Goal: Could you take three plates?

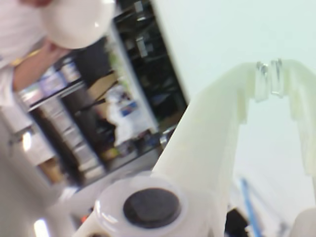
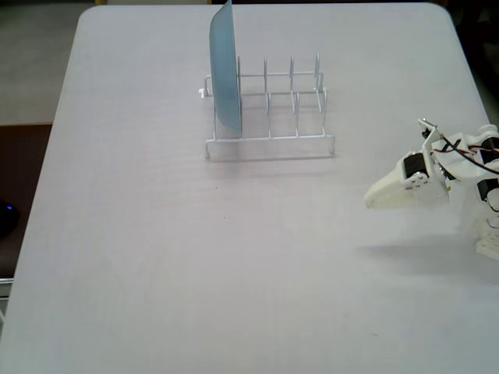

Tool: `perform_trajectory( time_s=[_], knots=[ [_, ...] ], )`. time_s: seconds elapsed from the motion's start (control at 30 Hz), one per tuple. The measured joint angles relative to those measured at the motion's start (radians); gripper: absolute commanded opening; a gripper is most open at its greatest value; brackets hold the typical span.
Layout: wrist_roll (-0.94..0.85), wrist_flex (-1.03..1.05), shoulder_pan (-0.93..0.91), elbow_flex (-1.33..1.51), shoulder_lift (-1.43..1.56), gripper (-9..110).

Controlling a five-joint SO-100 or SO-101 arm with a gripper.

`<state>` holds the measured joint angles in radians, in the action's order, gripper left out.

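Observation:
My gripper (image 2: 369, 200) hovers above the table's right side in the fixed view, pointing left, well away from the rack. In the wrist view its white fingers meet at the tips (image 1: 269, 81); the gripper is shut with nothing between them, and the camera is tilted up at the room. At the top left of that view a blurred, cream-white, round glossy thing (image 1: 74, 22) looks like a plate, with a person's hand behind it. No other plates of the task show on the table in the fixed view.
A white wire dish rack (image 2: 269, 139) stands at the table's far middle, with a light blue plate (image 2: 224, 66) upright in its leftmost slot. The white table (image 2: 195, 257) stretches in front. Dark shelves (image 1: 98, 108) fill the wrist view's background.

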<state>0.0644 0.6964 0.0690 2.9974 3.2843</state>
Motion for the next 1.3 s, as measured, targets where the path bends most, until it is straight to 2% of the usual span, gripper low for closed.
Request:
perform_trajectory(
  time_s=[0.37, 1.3],
  knots=[
    [-0.023, -0.071, -0.015, 0.110, 0.000, 0],
    [-0.044, -0.078, -0.026, 0.141, 0.003, 0]
  ],
)
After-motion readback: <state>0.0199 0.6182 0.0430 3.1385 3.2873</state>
